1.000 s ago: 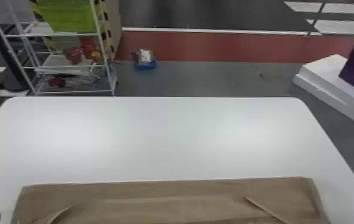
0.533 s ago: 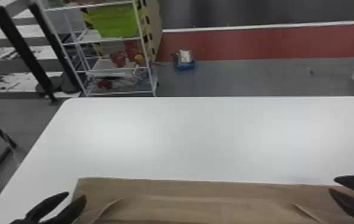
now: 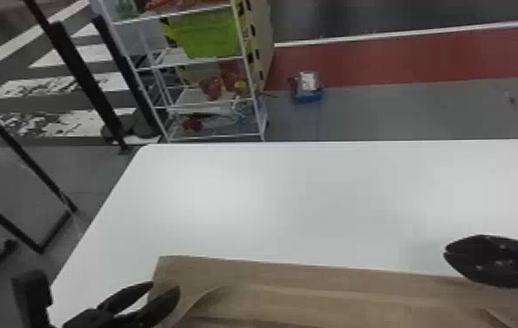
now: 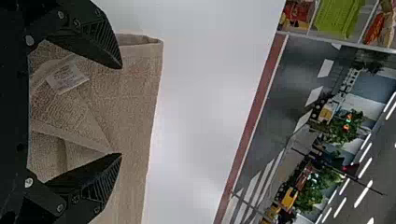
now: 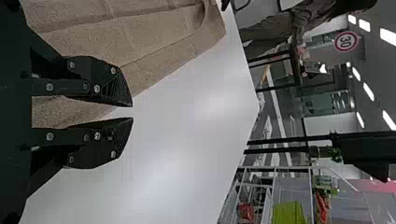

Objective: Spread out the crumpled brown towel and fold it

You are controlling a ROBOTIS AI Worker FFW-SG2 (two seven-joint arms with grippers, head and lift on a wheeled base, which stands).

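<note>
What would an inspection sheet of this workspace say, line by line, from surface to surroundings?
Surface: white table.
Job's things: brown towel mostly spread, creased, partly turned over; white label showing.
Clutter: blue-based item on the floor beyond the table.
Grippers: left gripper open above the towel's left end; right gripper slightly open near its far edge.
Cables: nothing seen on the table.
Surroundings: wire rack with green bin.

High head, close wrist views share the tabletop [image 3: 297, 209].
</note>
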